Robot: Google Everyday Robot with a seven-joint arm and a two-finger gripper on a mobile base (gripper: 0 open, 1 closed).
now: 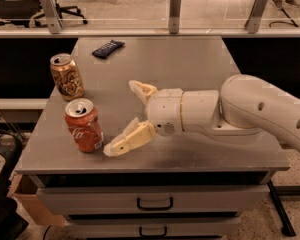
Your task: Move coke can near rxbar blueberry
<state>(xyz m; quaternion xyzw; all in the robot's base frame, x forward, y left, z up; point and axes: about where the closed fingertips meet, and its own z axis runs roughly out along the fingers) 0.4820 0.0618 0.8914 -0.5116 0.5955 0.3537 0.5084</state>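
Broadly, a grey metal table [190, 69] fills the middle of the scene, with two drawers [155, 201] under its near edge. From the right a thick white arm [260, 114] reaches leftward low over the near half of the top. At its end the gripper [121, 118] points left, its two pale fingers spread wide apart, one toward the far side and one toward the near side, with nothing held between them.

The coke can [83, 125] stands upright on the near-left part of the table, its long axis vertical and its silver top with the pull tab facing up. It is red-orange with white script on the side that faces near. It sits left of the gripper, outside the gap between the jaws. The tip of the near finger [125, 141] lies just beside the can's lower right side; whether the two touch cannot be told. The far finger is well clear of the can.

A gold-brown patterned can [66, 76] stands upright farther back, near the left edge, just beyond the coke can and apart from it.

The blueberry bar [108, 48], a small flat dark blue wrapper, lies at the far-left part of the top, its long axis slanting from near-left to far-right, well apart from the coke can and the gripper.
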